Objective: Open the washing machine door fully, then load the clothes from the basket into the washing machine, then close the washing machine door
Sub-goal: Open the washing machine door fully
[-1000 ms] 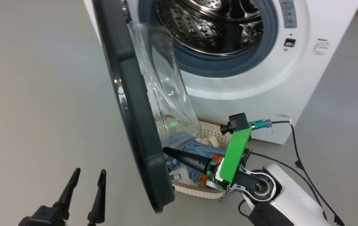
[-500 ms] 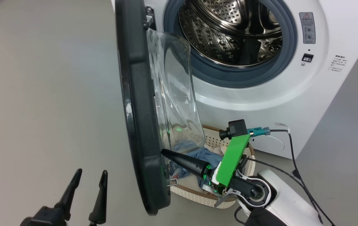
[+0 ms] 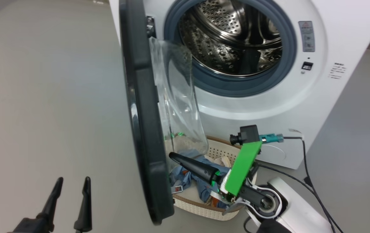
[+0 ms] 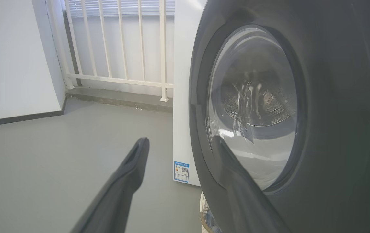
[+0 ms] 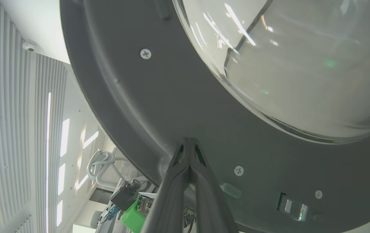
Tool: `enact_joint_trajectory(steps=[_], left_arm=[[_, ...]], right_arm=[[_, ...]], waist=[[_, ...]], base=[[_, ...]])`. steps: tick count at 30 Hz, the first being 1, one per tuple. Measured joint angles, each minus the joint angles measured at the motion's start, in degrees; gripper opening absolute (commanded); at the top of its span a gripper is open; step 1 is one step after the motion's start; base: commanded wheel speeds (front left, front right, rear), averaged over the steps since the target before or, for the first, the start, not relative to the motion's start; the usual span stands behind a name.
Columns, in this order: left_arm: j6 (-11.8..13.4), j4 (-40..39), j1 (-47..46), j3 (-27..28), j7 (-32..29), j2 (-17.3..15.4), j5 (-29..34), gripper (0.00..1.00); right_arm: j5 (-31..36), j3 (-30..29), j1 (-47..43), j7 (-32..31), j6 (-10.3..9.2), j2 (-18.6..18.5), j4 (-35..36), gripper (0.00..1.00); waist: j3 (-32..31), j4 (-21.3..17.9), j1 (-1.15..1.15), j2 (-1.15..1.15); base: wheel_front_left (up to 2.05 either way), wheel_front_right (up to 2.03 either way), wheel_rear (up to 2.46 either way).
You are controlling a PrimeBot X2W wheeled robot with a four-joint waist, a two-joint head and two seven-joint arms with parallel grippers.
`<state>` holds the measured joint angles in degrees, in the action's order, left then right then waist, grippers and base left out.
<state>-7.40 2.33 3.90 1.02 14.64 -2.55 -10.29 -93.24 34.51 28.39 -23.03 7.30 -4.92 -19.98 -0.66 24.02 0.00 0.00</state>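
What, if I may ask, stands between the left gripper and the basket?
In the head view, the washing machine door stands between left gripper and basket.

Washing machine door (image 3: 143,129) stands edge-on, roughly square to the washing machine (image 3: 269,106) front. Drum (image 3: 233,42) mouth is open to the front. Glass bowl (image 3: 178,106) overhangs the basket (image 3: 219,150) at its left. Right claw (image 3: 171,155), pinched together, crosses above the basket, tips against the door's inner rim. Open floor (image 3: 42,97) lies left of the door; left claw (image 3: 74,179), spread wide, hangs there.
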Motion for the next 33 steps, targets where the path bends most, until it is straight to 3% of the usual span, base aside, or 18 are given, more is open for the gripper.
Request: enact_joint_trajectory(steps=[1,5,6,7,15,21,24,28,33], left_arm=[[0.0,-0.09,0.01,0.35,0.0,0.0,0.01,1.0],[0.0,-0.49,0.62,1.72,0.0,0.0,0.12,1.0],[0.0,-0.49,0.8,1.92,0.0,0.01,0.18,1.0],[0.0,-0.49,0.83,2.08,0.0,0.01,0.18,1.0],[0.0,-0.55,1.04,3.75,0.0,0.02,0.19,1.0],[0.0,-0.56,2.18,4.5,0.0,0.04,0.51,1.0],[0.0,-0.68,2.27,5.3,0.0,0.03,0.52,1.0],[0.0,-1.04,3.37,5.99,0.0,0.02,0.52,1.0],[0.0,-1.26,4.32,7.24,-0.01,0.0,0.53,1.0]], right_arm=[[0.67,-0.08,-0.58,0.51,0.0,-0.26,0.57,0.0],[3.5,-0.45,-2.69,3.36,0.0,-1.69,3.32,0.49],[4.23,-0.55,-2.95,4.22,0.0,-2.24,4.09,0.88],[4.95,-0.7,-3.22,5.24,0.0,-2.86,5.13,1.0],[16.99,-0.04,-6.12,20.71,0.0,-10.67,10.54,1.0],[25.63,0.35,-8.21,33.77,0.01,-16.18,8.58,1.0],[29.91,-0.66,-9.96,36.53,0.01,-17.56,6.79,1.0],[37.79,-9.05,-14.35,37.33,0.01,-16.99,5.8,1.0],[49.12,-23.26,-23.62,37.35,0.02,-11.79,9.26,1.0]], waist=[[-0.12,-0.36,0.0,0.0],[-0.54,-1.95,0.0,0.0],[-0.62,-2.34,0.0,0.0],[-0.7,-2.74,0.0,0.0],[-1.15,-5.91,0.0,0.0],[-1.19,-8.66,0.0,0.0],[-1.21,-10.06,0.0,0.0],[-1.24,-11.83,0.0,0.0],[-1.21,-13.62,0.0,0.0]], base=[[0.0,0.0,0.0],[0.0,0.0,0.0],[0.0,0.0,0.0],[0.0,0.0,0.0],[0.0,0.0,0.0],[0.0,0.0,0.0],[0.0,0.0,0.0],[0.0,0.0,0.0],[0.0,0.0,0.0]])
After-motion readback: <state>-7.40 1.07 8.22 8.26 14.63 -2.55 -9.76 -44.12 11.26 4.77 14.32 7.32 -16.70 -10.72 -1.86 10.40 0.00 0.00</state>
